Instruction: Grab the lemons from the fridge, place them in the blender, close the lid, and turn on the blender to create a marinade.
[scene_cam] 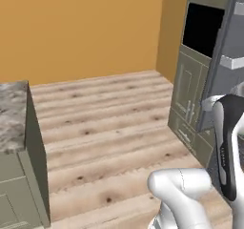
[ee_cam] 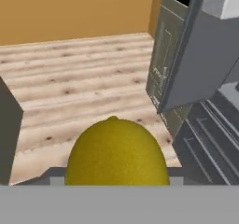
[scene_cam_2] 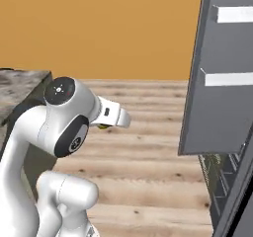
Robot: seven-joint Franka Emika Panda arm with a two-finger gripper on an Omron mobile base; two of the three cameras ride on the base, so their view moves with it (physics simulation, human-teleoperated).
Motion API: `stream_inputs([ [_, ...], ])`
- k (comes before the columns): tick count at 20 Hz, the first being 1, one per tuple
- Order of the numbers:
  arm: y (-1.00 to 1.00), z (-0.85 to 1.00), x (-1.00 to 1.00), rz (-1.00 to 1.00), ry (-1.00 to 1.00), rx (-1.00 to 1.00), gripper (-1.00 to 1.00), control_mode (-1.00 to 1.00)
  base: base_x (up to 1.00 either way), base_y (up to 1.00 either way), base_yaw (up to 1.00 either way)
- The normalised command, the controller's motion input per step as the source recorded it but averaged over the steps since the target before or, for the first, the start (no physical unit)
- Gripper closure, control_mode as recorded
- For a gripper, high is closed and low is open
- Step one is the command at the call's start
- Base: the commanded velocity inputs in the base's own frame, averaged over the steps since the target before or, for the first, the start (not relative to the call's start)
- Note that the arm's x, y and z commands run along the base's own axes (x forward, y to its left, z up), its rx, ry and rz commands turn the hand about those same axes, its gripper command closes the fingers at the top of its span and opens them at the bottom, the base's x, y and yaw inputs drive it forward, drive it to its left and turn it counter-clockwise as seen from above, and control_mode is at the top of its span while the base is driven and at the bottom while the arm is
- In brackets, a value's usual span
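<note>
A yellow lemon (ee_cam: 116, 155) sits large at the bottom of the hand view, and my gripper (ee_cam: 116, 177) is shut on it. In the right base view a sliver of the lemon (scene_cam_2: 102, 127) peeks out under the white hand, with the gripper (scene_cam_2: 105, 124) held over the wooden floor, left of the fridge. The fridge (ee_cam: 212, 143) stands open, its dark shelves and drawers showing at lower right. Its grey door (scene_cam_2: 222, 73) with white bins swings out toward me. The blender and the lid are out of view.
A grey-green cabinet with a black panel (scene_cam: 202, 27) stands beside the fridge door (scene_cam: 223, 56). A marble-topped counter (scene_cam: 12, 113) juts in at the left, also seen as the counter (scene_cam_2: 20, 80) behind my arm. Wooden floor (scene_cam: 105, 123) lies between them.
</note>
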Motion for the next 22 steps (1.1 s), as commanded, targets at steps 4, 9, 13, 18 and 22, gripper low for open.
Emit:
stream_inputs([
  [4,0.0,0.0,0.0,0.0,0.0,0.0,1.0,1.0,-0.15,0.66,0.94],
  [9,0.0,0.0,0.0,0.0,0.0,0.0,1.0,1.0,-0.06,1.0,0.68],
  [13,0.0,0.0,0.0,0.0,0.0,0.0,1.0,1.0,0.0,1.0,0.46],
  [18,0.0,0.0,0.0,0.0,0.0,0.0,1.0,1.0,0.16,1.0,0.31],
  [22,0.0,0.0,0.0,0.0,0.0,0.0,1.0,1.0,0.5,1.0,0.14],
])
